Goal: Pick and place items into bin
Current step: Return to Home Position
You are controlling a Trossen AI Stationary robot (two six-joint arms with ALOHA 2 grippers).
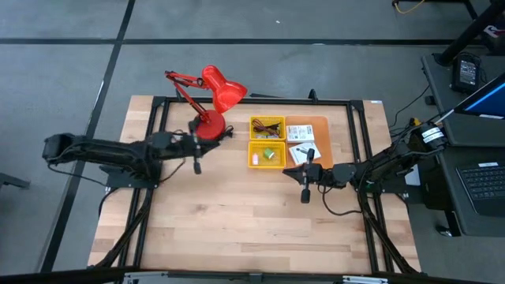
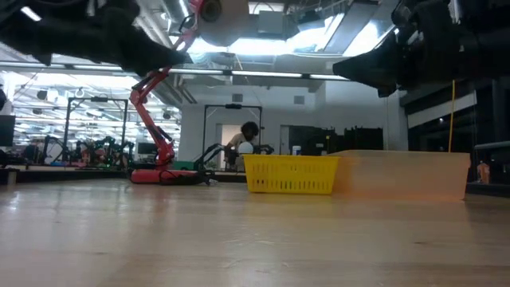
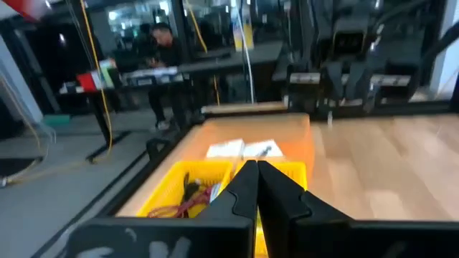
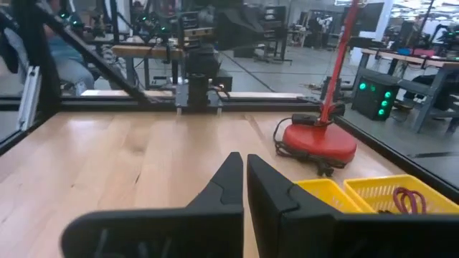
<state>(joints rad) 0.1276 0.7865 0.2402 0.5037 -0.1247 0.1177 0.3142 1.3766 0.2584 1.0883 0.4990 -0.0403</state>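
1. Both grippers are pinched together with nothing in them. The left gripper (image 1: 197, 151) hangs over the table (image 1: 237, 225) just beside the red lamp (image 1: 223, 91). The right gripper (image 1: 304, 177) hangs off the near corner of the orange tray (image 1: 321, 126).
2. All the items I can find are off the bare wood. A tangle of cords (image 1: 267, 128) is in the top yellow bin (image 1: 267, 118). A small green piece (image 1: 270, 153) sits in the bottom yellow bin (image 1: 251, 150). The white packets (image 1: 298, 132) lie flat in the orange tray.
3. Key relation: the two bins sit side by side in a column between the two grippers, and the tray touches that column on the right arm's side. From the left gripper the bins are straight ahead along where its fingers point, with the tray behind them. From the right gripper the tray is just off to the side and slightly behind the fingertips.
4. So my guess is that if the packets count as leftovers, the right arm is the nearer one. It'd have to pull back and turn toward them first.
5. Otherwise I'd say the sorting looks done, and each arm only needs to retreat toward its own side. The left arm should watch the lamp.
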